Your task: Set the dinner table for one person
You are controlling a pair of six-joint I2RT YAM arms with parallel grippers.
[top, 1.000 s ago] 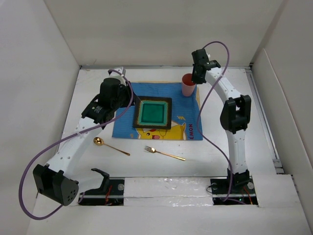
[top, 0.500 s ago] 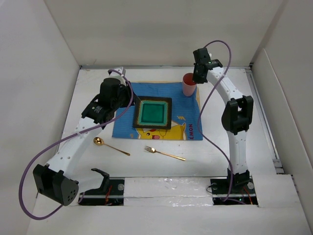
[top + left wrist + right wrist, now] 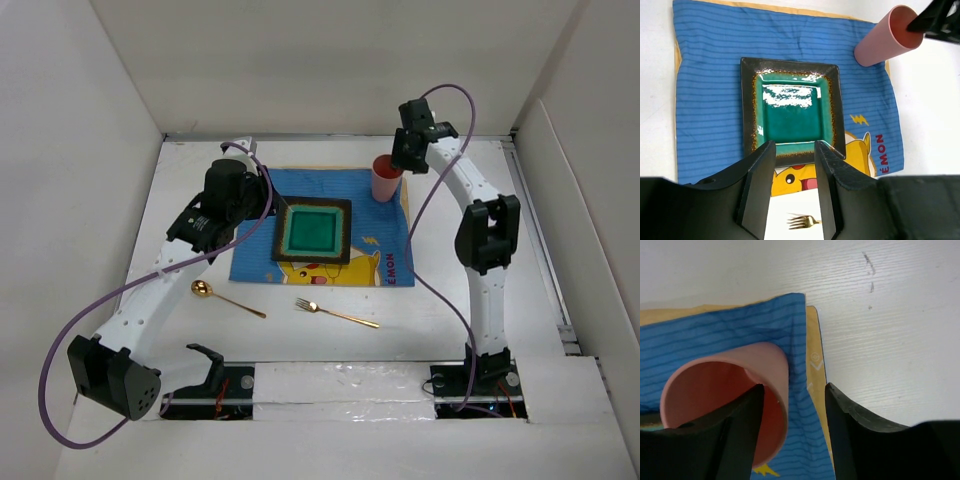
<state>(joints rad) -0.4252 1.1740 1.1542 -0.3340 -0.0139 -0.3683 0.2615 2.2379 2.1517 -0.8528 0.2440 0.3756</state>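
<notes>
White table from above, spanning the floor of the enclosure: a blue mat lies at far centre, carrying a green square plate and, at its far right corner, an upright pink cup. A gold spoon and fork lie nearer on bare table.

Left wrist: left fingers parted above the plate's near edge, holding nothing.

Right wrist: right fingers parted, straddling the cup's wall, one inside the rim, unclamped.
</notes>
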